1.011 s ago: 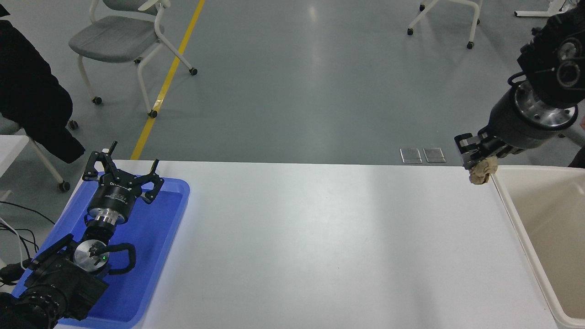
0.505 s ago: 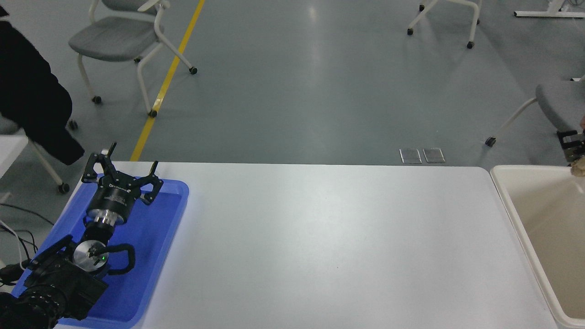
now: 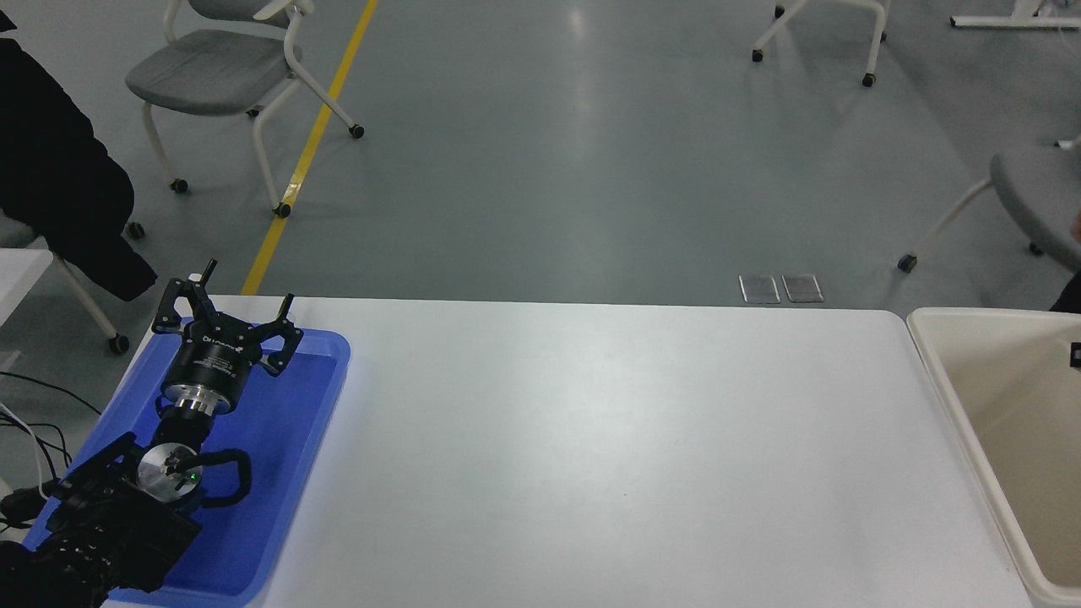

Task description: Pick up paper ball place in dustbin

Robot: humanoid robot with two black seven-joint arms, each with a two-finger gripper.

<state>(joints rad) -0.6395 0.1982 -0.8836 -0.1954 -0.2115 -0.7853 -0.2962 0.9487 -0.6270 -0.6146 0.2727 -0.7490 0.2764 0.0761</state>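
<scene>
The dustbin (image 3: 936, 368), cream-white with beige inner walls, stands at the table's right end and is cut off by the picture's right edge. The part of its inside that shows holds nothing. The paper ball is out of view. Of my right gripper (image 3: 1076, 355) only a small black sliver shows at the right edge, over the dustbin. My left gripper (image 3: 239, 302) is open and empty, parked over the blue tray at the lower left.
A shallow blue tray (image 3: 287, 473) lies at the table's left end under my left arm. The white table (image 3: 591, 456) spans the middle. A black (image 3: 51, 169) coat draped over a chair is at the far left. Wheeled chairs (image 3: 220, 76) stand on the floor beyond.
My right gripper, shut on the paper ball, moved right from the dustbin's far-left corner to over the dustbin, then almost out of the picture. The ball no longer shows.
</scene>
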